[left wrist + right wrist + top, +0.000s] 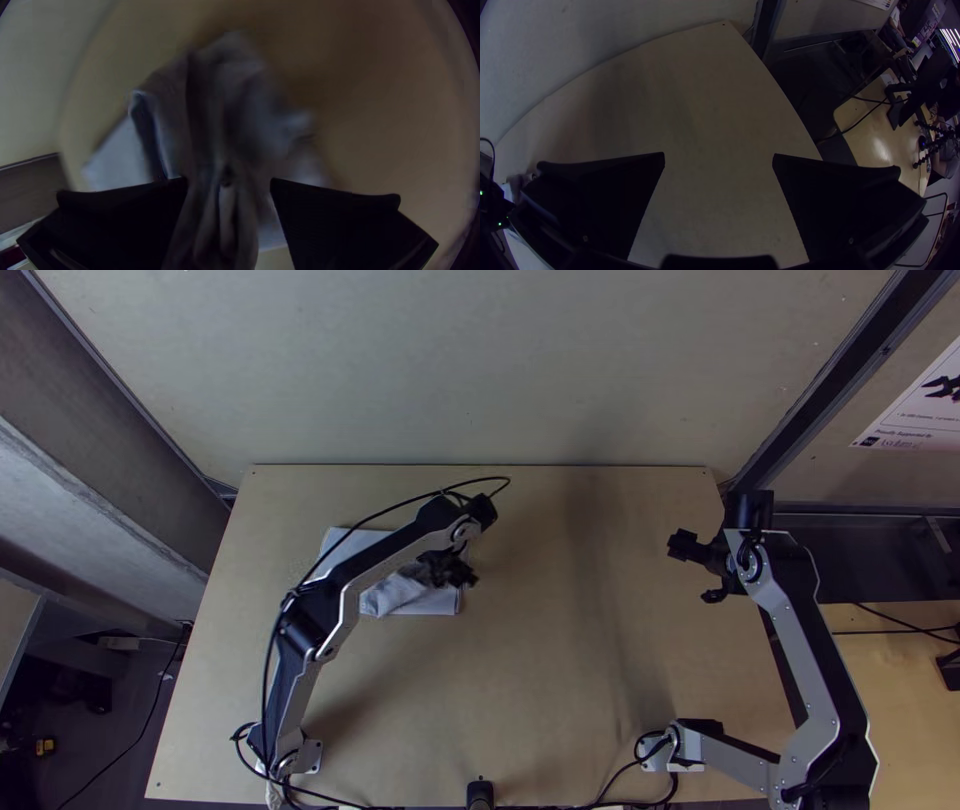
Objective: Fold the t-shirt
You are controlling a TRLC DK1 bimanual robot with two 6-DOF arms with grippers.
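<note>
The pale grey-white t-shirt [395, 592] lies left of the table's middle, partly hidden under the left arm. Its top layer is bunched and wrinkled over a flatter, straight-edged part. My left gripper [450, 570] is over the shirt's right side. In the left wrist view, the left gripper [229, 187] is open, with ridged folds of the t-shirt [220, 110] running between its fingers. My right gripper [694, 570] is near the table's right edge, away from the cloth. The right wrist view has the right gripper [719, 156] open, with bare tabletop between its fingers.
The light wooden table [550, 690] has bare surface between the two arms and in front of the shirt. Black cables [350, 801] run along its near edge. A pale wall [480, 370] rises behind the far edge. Beyond the right edge stands another wooden table [875, 145].
</note>
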